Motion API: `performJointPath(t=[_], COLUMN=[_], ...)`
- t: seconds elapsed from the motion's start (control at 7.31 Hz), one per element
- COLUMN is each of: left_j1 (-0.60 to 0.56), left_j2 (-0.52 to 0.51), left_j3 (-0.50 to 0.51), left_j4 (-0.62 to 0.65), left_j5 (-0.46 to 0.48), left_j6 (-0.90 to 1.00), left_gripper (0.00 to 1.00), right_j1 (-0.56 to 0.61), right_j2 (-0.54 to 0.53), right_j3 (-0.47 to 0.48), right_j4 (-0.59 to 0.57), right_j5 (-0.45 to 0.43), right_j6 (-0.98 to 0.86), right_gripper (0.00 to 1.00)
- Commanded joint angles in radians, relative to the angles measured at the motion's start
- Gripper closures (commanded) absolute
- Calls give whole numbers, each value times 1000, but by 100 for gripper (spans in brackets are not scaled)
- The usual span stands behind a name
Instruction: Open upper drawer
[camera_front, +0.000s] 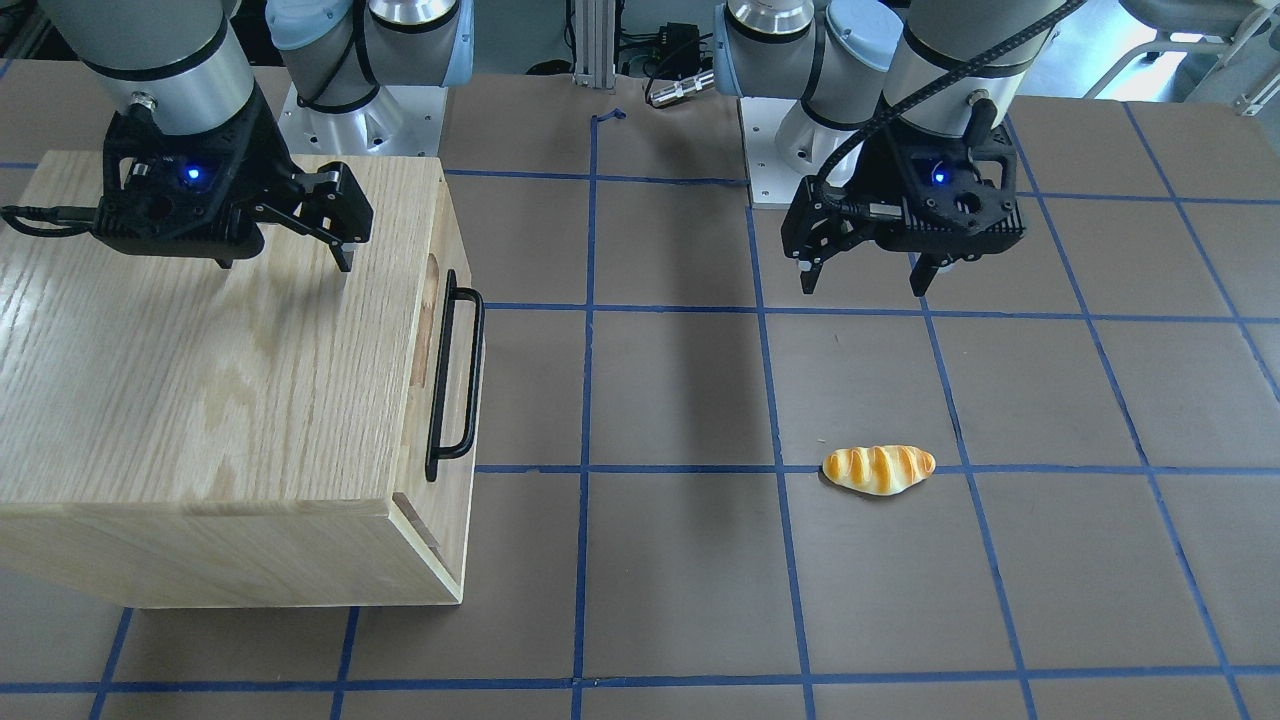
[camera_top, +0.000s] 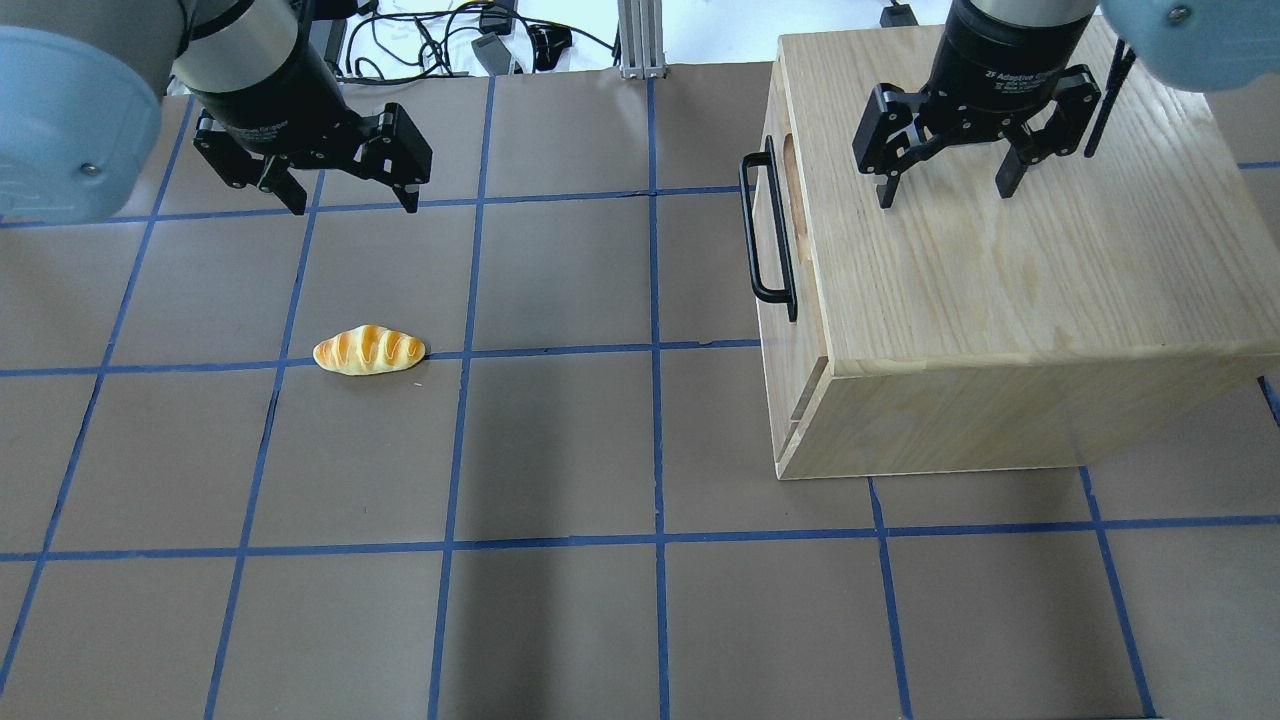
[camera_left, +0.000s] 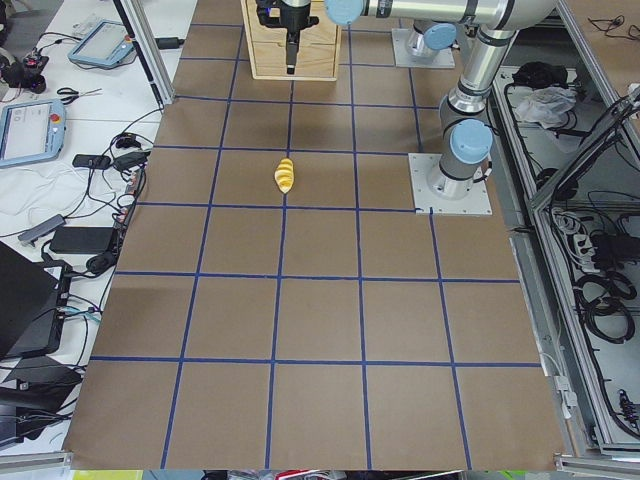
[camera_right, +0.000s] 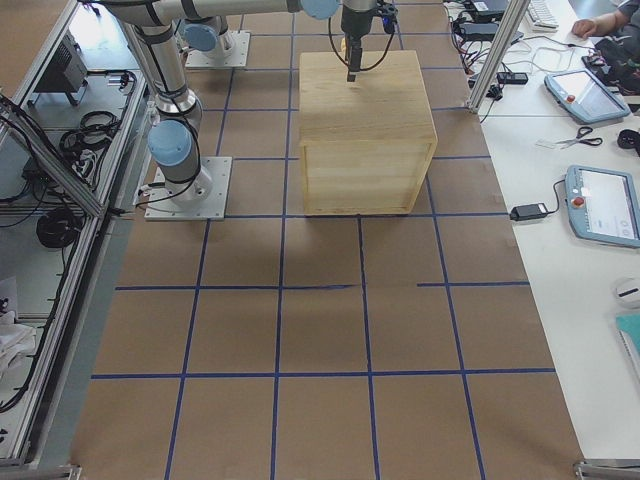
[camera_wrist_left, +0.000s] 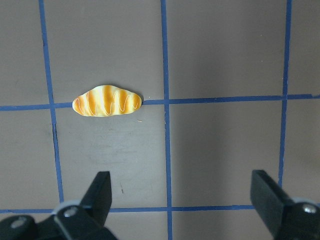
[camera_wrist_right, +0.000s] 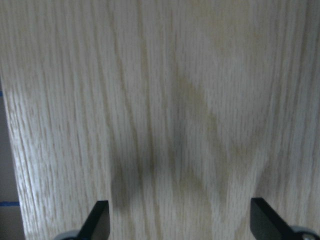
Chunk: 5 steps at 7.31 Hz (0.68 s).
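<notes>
Nearest lies the matte brown table (camera_front: 680, 580), ruled into squares by thin blue tape (camera_front: 700, 683). On it stands a boxy light-oak cabinet (camera_front: 200, 400) with a broad, strongly grained top and square-cut edges. Across the table from it, well apart, a glossy golden bread roll (camera_front: 879, 468) – oval, with paler stripes – lies on a tape line.

The upper drawer (camera_front: 455, 380) sits at the top of the cabinet's face, which looks toward the table's middle. Its flat oak front is flush with the box, pushed fully in. A long black metal bar handle (camera_front: 476, 370) runs along that front, standing off it, with a slot-shaped notch (camera_front: 432, 300) just behind the handle's far end.

Farther back, the right gripper (camera_front: 285, 262) hangs over the cabinet's top near its front edge – black fingers spread wide, nothing between them, clear of the handle. The left gripper (camera_front: 864, 285) hovers above bare table beyond the roll, its jaws likewise wide apart and empty.
</notes>
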Motion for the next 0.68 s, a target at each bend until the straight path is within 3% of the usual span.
performJointPath(t=[0.0,0.55], left_j1=[-6,-9], left_j2=[-22,-56], left_j3=[3,53], left_j4=[3,6], left_j5=[-6,-37], left_j6=[-41,-44], left_gripper=[0,0], right_j1=[0,0], right_j2=[0,0], right_j3=[0,0], right_j4=[0,0], right_j5=[0,0], right_j6=[0,1], right_gripper=[0,0])
